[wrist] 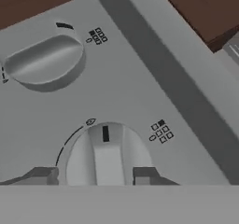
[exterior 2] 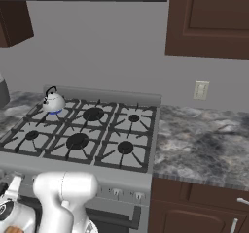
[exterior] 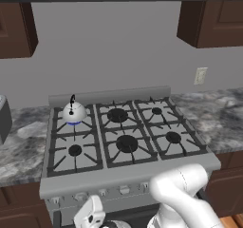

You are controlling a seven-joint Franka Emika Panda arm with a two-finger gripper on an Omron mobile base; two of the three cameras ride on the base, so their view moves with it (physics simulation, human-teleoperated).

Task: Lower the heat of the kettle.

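**Gripper poised at the stove knob**

While the kettle (exterior: 74,113) sits on the stove's (exterior: 128,175) back-left burner, the gripper (wrist: 95,175) hangs low at the front panel, jaws spread either side of a knob (wrist: 108,155), not yet pinching. Next, I judge: close, then twist toward lower heat. The hand view reveals the knob's marker and a neighbouring knob (wrist: 44,62); the base views show the kettle.

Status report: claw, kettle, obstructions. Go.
Claw low at stove front, fingers straddling a control knob, not visibly clamped. Kettle on rear-left burner, untouched. Nothing seen between claw and knob.
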